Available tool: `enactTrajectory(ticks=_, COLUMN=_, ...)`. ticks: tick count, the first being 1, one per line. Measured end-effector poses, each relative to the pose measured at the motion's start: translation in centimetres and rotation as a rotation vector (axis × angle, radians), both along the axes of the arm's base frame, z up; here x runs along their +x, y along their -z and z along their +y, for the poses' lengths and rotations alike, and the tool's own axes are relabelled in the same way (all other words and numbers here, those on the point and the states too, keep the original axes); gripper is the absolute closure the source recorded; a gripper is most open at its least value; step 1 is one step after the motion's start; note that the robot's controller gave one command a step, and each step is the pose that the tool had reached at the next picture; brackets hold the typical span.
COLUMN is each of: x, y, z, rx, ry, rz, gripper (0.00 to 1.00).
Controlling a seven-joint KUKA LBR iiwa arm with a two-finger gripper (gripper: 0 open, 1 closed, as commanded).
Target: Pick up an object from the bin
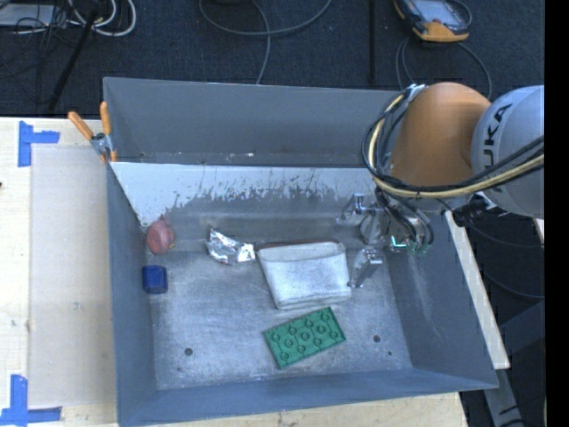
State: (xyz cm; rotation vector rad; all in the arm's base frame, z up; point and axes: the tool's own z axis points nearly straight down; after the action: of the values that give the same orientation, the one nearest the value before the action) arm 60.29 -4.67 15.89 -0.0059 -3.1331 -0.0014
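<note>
My gripper (360, 238) hangs low at the right side of the bin, its two fingers spread apart and open, with nothing between them. The lower fingertip (364, 269) stands just at the right edge of a flat whitish rectangular pad (302, 274) lying in the bin's middle. A green studded plate (304, 335) lies in front of the pad, nearer the front wall.
A crumpled piece of silver foil (229, 248) lies left of the pad. Further left, a pink ball (160, 236) and a small blue cube (155, 279) rest by the left wall. The arm, with an orange cover and cables, comes in over the right rim.
</note>
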Motion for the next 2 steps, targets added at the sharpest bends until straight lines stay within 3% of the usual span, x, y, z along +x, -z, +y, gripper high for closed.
enactTrajectory(ticks=1, x=-4.29, y=6.58, z=1.48, rx=-0.002, ry=-0.111, rz=-0.021, gripper=0.0)
enactTrajectory(ticks=2, x=-4.01, y=6.35, z=1.52, rx=-0.003, ry=-0.114, rz=-0.029, gripper=1.0)
